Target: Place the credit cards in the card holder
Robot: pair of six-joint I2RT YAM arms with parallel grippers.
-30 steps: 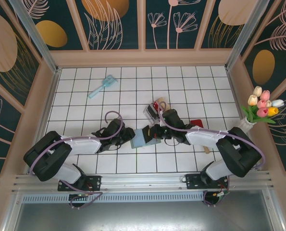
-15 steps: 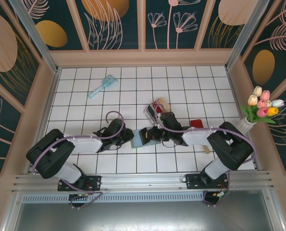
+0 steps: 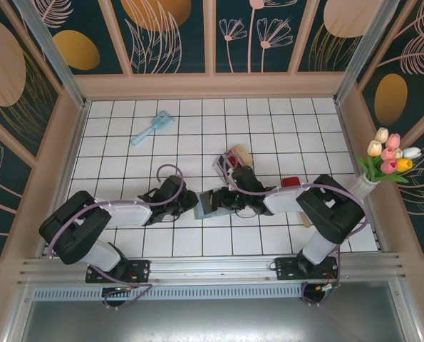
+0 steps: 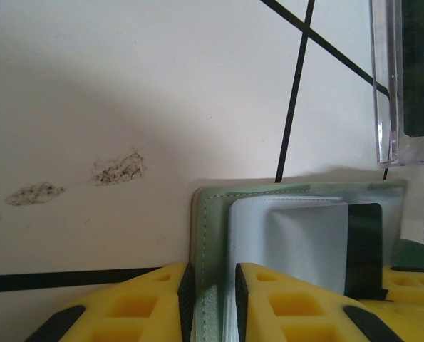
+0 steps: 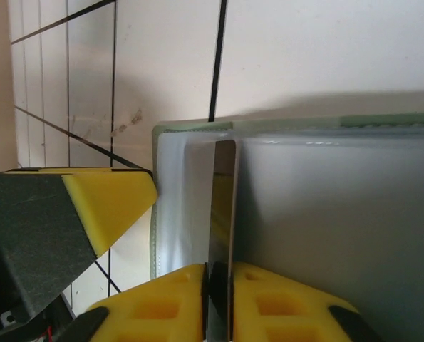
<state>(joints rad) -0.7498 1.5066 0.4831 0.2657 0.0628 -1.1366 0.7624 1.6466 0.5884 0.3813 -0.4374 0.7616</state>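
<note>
Two end effectors meet at the middle of the white-tiled desk (image 3: 269,121), both working on the card holder (image 4: 290,228). Your left end effector (image 4: 212,276) is pressed together on the holder's sage-green cover edge. Its yellow fingers (image 4: 147,303) flank the stitched rim, with the fabric pinched between them. Your right end effector (image 5: 219,276) is clamped on a dark credit card (image 5: 221,206). The card stands on edge between the pads and reaches into the pale blue inside of the holder. From the left wrist you see that card as a black strip against the blue lining, on the holder's right side.

The card holder lies on the desk between the two arms, just on the near side of the clear plastic box (image 4: 404,78). You cannot tell whether the two touch. From above, a red card (image 3: 234,155) shows at that box. A red-headed tool with a wooden handle lies on the tiles to the right, partly behind the right arm. A light-blue brush (image 3: 153,127) rests well apart at the far left. A vase of tulips (image 3: 384,158) stands by the right wall.
</note>
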